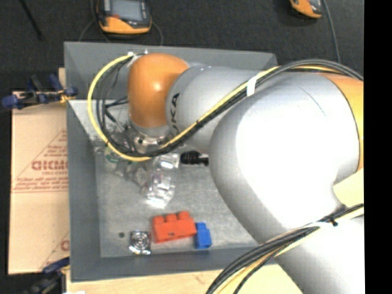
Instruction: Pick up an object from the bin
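Silver arm link (pixel 288 146) looms nearest; its gripper (pixel 146 146) (open or shut? cannot tell) sits just behind a clear plastic piece (pixel 160 187).

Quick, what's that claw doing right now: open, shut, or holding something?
Claw: cannot be told from this angle; it sits beneath the orange wrist cover, low in the bin's upper left part.
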Available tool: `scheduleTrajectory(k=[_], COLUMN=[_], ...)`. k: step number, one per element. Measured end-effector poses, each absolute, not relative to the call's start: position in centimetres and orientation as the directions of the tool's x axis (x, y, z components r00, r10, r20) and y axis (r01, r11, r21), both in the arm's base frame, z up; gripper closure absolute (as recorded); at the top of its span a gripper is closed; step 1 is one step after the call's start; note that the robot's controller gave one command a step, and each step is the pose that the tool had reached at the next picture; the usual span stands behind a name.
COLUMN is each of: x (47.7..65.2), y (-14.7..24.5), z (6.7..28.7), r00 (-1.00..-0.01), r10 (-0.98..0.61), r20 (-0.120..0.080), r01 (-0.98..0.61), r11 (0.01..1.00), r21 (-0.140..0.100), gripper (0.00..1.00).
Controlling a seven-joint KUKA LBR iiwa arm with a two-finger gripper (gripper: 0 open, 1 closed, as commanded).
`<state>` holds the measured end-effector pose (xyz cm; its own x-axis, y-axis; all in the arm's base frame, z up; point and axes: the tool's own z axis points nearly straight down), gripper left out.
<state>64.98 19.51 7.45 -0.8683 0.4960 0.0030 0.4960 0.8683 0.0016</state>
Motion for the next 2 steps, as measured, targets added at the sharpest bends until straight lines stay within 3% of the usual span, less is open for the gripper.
scheduleTrajectory(k=[1,2], x=[65.1,61.0], y=[16.6,18.5], z=[18.5,21.9], r00=[-0.895,-0.906], r10=[0.446,0.423], r20=[-0.010,-0.004], r01=[0.446,0.423], r11=[0.895,0.906], r21=[0.005,0.002], gripper=[1.00,1.00])
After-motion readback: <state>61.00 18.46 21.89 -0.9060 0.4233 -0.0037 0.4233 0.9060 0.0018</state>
